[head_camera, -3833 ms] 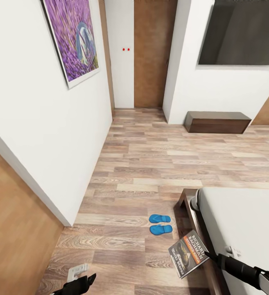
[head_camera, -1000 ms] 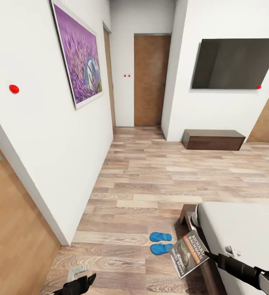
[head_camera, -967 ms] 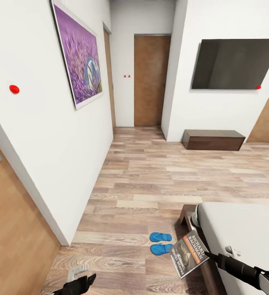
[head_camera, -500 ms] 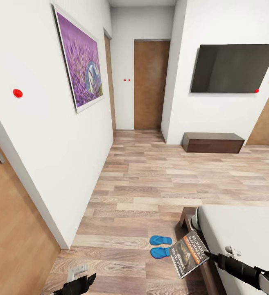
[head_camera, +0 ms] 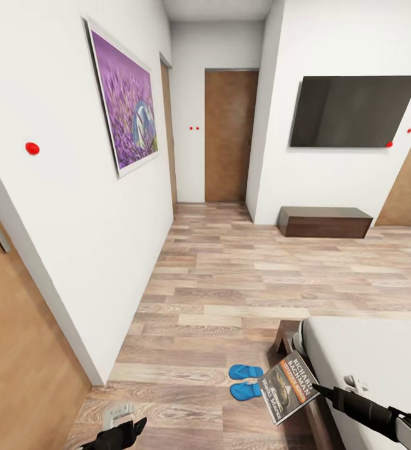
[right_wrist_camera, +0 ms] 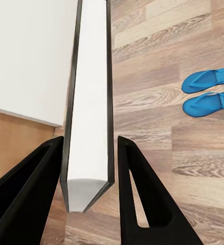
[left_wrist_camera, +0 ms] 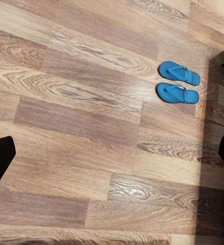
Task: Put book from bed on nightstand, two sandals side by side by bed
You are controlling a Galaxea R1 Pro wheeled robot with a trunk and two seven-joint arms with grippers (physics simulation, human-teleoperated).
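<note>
Bedroom floor (head_camera: pixel 243 275) of wood planks. My right jaws (right_wrist_camera: pixel 86 168) clamp the book (head_camera: pixel 288 387) by its edge, held beside the bed (head_camera: pixel 368 356), long axis sloping toward the floor. My left jaws (left_wrist_camera: pixel 112 153) hang spread, empty. Since earlier, my head view has tilted up; sandals (head_camera: pixel 245 381) stayed paired beside the bed, so only the nightstand remains.

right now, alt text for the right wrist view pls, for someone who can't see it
The right gripper is shut on the book, seen edge-on with its white pages between the two black fingers. Beyond, the two sandals lie side by side on the wood-plank floor.
</note>
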